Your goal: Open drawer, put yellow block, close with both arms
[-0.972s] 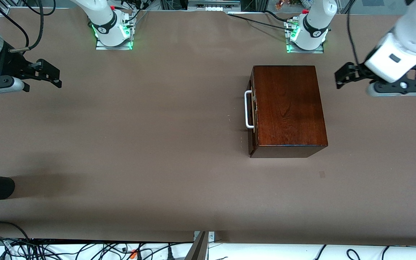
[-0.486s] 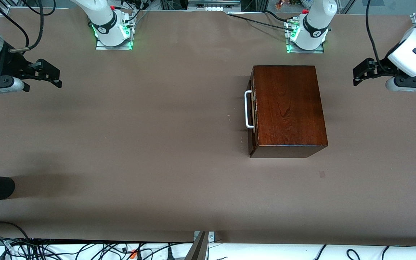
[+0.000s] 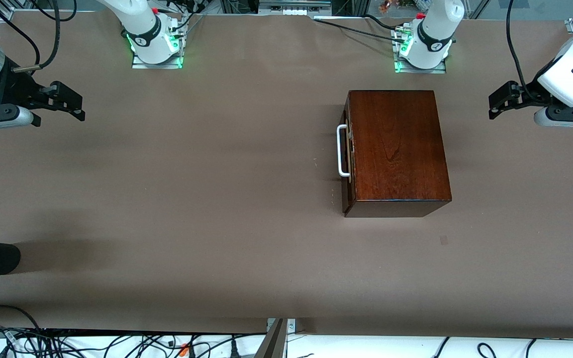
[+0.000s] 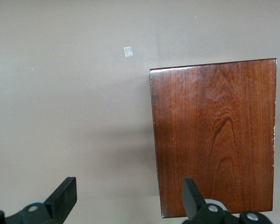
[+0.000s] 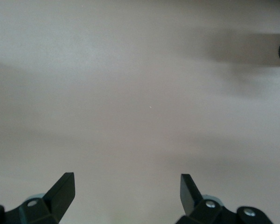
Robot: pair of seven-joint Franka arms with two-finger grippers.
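The drawer (image 3: 347, 151) was shut in its box (image 3: 396, 149). No block showed, maybe inside. Both hands, left (image 3: 499, 102) and right (image 3: 70, 102), hung wide open, empty, well apart from the box.

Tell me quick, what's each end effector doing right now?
Left end effector: open, holding nothing, up beside the wooden box.
Right end effector: open, holding nothing, over bare table.

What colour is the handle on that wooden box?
The handle is white, a U-shaped bar; the front view shows it best.
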